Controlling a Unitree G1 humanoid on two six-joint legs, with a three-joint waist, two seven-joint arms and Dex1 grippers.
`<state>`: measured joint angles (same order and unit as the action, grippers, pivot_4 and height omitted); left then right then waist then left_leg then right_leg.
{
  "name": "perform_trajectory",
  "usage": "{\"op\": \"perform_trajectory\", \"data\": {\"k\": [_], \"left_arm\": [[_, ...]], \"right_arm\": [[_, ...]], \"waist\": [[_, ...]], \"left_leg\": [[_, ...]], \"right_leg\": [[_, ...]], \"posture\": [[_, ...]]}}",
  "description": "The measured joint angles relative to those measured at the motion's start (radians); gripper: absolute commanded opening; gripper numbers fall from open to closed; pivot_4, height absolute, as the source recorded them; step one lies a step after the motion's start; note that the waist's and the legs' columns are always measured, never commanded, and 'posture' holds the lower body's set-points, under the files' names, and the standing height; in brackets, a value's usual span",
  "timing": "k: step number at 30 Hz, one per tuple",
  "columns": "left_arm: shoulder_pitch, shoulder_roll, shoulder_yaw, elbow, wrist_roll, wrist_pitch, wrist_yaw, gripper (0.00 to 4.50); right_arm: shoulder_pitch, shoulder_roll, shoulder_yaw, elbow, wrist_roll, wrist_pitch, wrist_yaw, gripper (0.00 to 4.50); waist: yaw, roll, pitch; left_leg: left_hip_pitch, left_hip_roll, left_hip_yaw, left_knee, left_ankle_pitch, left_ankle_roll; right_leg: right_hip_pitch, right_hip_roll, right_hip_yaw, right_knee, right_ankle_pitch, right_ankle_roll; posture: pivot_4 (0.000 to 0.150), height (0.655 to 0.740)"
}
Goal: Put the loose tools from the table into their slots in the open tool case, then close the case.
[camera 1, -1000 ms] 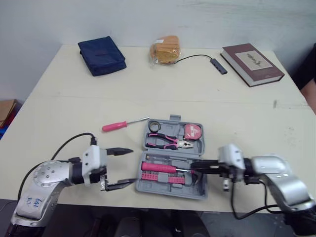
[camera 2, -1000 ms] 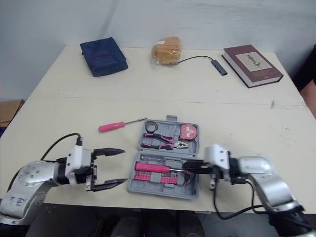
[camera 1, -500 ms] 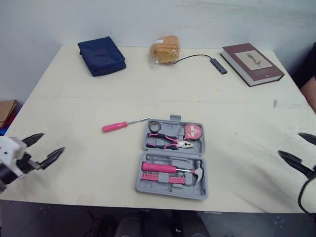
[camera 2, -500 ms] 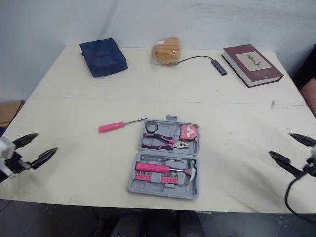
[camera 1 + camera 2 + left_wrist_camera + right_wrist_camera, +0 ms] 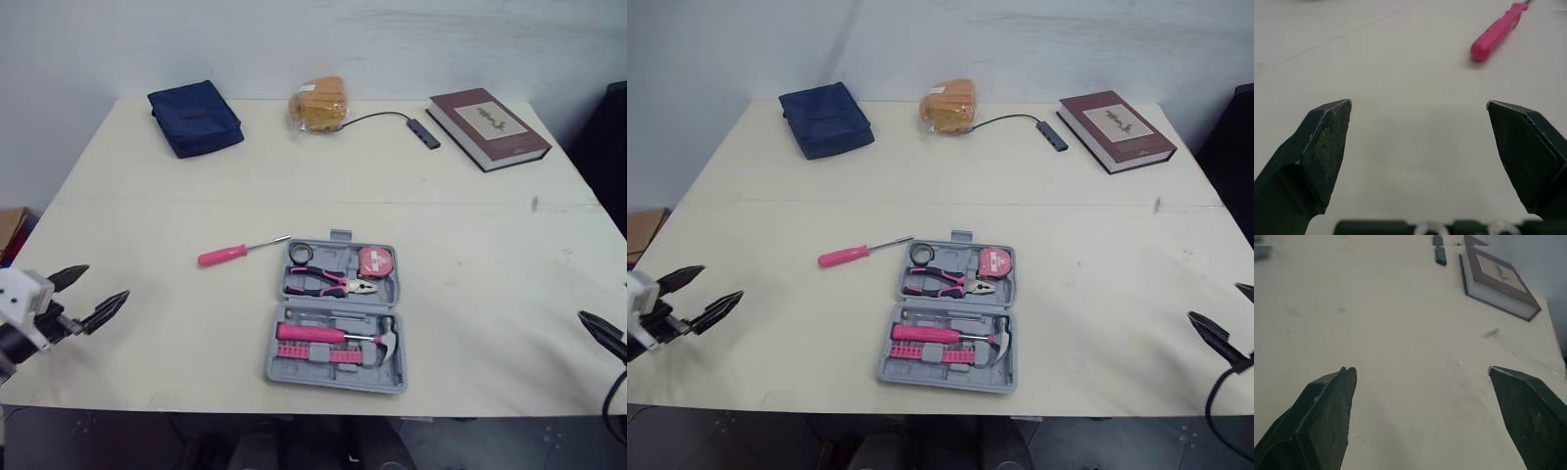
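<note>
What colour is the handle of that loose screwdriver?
Pink; the screwdriver shows best in the left eye view.

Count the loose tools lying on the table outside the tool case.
1: the pink screwdriver, on the table just left of the open tool case, apart from it. None seems hidden.

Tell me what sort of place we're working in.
Probably an indoor office or workroom: a plain cream table against a pale wall, with a hardcover book and a cabled USB hub near its far edge.
</note>
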<state>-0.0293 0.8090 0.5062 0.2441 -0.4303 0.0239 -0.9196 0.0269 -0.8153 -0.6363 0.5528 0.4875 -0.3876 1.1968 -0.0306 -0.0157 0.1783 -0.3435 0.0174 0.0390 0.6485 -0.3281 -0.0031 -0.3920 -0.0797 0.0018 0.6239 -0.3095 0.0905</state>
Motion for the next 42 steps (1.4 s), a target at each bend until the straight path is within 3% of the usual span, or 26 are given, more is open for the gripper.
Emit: {"op": "perform_trajectory", "data": {"k": [8,13,17,21,26,36,39,42], "left_arm": [[-0.066,0.029,-0.069,-0.036,0.009,0.049,-0.016,4.50],[-0.552,-0.025,-0.442,0.150,0.189,0.134,-0.140,4.50],[-0.608,-0.029,-0.510,0.273,0.247,0.107,-0.188,4.50],[-0.695,-0.064,-0.586,0.398,0.321,0.042,-0.221,4.50],[-0.769,-0.094,-0.598,0.502,0.357,-0.006,-0.229,4.50],[-0.815,-0.127,-0.626,0.631,0.415,-0.053,-0.242,4.50],[-0.837,-0.140,-0.635,0.671,0.428,-0.052,-0.256,3.66],[-0.839,-0.146,-0.635,0.673,0.429,-0.061,-0.270,2.26]], "right_arm": [[0.008,0.036,0.044,-0.089,0.026,0.055,-0.003,4.46],[-0.052,0.184,0.298,-0.519,0.118,0.181,0.010,4.46],[-0.015,0.181,0.311,-0.591,0.120,0.228,-0.014,4.46],[-0.016,0.183,0.318,-0.668,0.115,0.267,-0.077,4.46],[0.008,0.183,0.321,-0.724,0.112,0.306,-0.113,4.46],[0.019,0.181,0.321,-0.787,0.106,0.362,-0.159,4.46],[0.016,0.174,0.322,-0.788,0.105,0.387,-0.167,4.50],[0.007,0.174,0.322,-0.788,0.104,0.395,-0.176,4.50]], "waist": [[-0.001,0.007,-0.001],[0.013,0.006,-0.001],[0.001,0.006,-0.001],[0.007,0.005,0.000],[0.012,0.005,0.000],[0.017,0.004,0.000],[0.025,0.004,0.000],[0.029,0.004,0.000]], "left_leg": [[-0.007,0.000,0.001,0.000,-0.002,0.000],[-0.008,-0.004,-0.001,0.004,0.007,0.000],[-0.011,-0.002,0.002,0.003,0.006,0.001],[-0.027,-0.001,0.004,0.013,0.007,-0.001],[-0.026,-0.003,0.004,0.017,0.004,0.007],[-0.026,-0.003,0.004,0.018,0.004,0.007],[-0.026,-0.004,0.004,0.018,0.004,0.007],[-0.026,-0.003,0.004,0.018,0.004,0.007]], "right_leg": [[-0.007,0.001,-0.001,-0.002,-0.001,0.000],[-0.003,0.001,-0.008,0.002,0.007,0.002],[-0.007,0.003,-0.008,0.002,0.007,0.002],[-0.022,0.002,-0.012,0.006,0.008,0.004],[-0.019,0.001,-0.012,0.004,0.009,0.006],[-0.020,0.002,-0.012,0.005,0.009,0.006],[-0.020,0.002,-0.011,0.005,0.009,0.006],[-0.020,0.002,-0.011,0.005,0.009,0.006]], "posture": [[0.150,0.7400],[0.150,0.7400],[0.150,0.7400],[0.150,0.7400],[0.150,0.7400],[0.150,0.7400],[0.150,0.7400],[0.150,0.7400]]}}
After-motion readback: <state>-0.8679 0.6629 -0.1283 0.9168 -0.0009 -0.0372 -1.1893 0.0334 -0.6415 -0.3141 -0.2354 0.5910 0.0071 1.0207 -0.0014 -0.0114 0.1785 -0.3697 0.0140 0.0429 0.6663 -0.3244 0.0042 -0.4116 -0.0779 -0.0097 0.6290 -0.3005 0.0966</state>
